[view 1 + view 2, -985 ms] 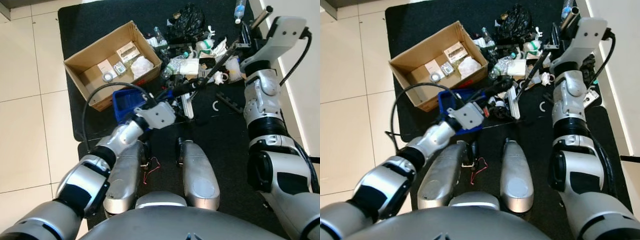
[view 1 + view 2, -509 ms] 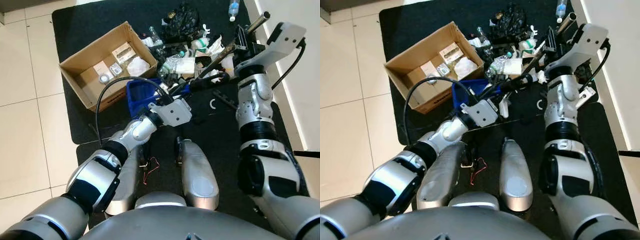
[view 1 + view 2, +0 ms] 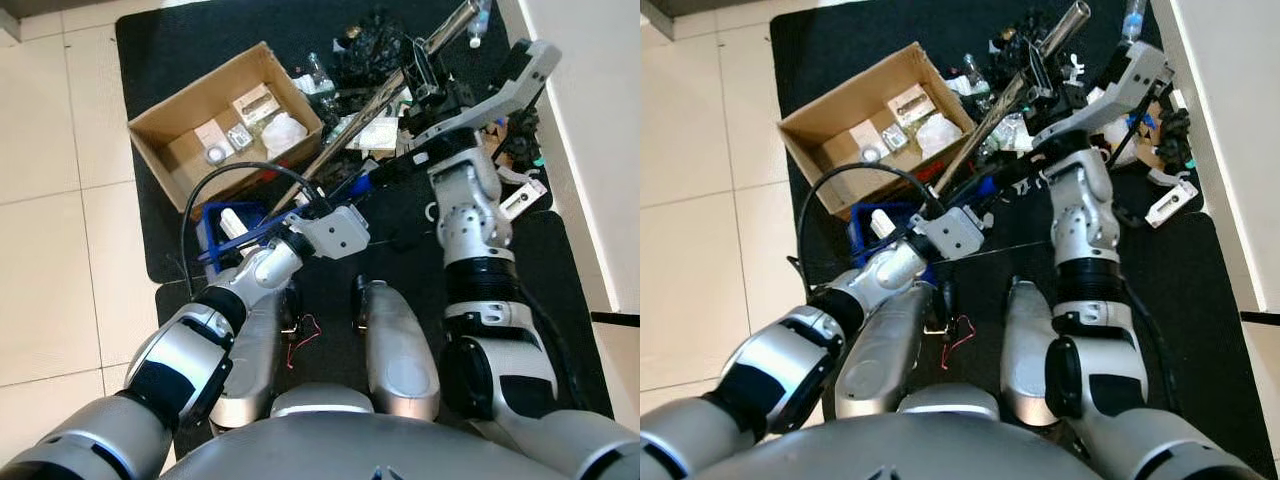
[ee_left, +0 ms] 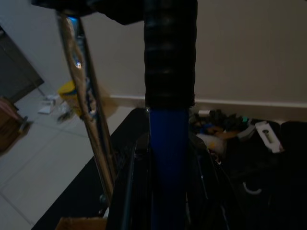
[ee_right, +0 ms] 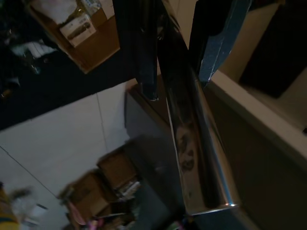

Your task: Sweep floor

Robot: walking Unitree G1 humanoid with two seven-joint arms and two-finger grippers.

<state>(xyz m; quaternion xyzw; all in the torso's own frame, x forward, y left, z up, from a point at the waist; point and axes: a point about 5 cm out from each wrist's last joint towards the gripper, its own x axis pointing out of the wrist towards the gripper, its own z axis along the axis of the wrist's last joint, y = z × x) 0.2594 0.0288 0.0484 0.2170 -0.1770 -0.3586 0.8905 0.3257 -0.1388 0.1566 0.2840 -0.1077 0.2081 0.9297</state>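
Right end effector point(image 3: 428, 78) above littered black mat point(image 3: 190, 40)

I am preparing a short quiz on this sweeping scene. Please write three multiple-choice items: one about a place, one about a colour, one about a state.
1. Where does the cardboard box stand?
A. on the black mat
B. on the white tiles
C. on a chair

2. What colour is the dustpan?
A. red
B. blue
C. yellow

3. What is the right gripper doing?
A. hanging open
B. shut on the metal pole
C. resting in the box

Answers: 1 A, the box sits on the black mat. 2 B, its tray is blue. 3 B, its fingers close around the metal pole.
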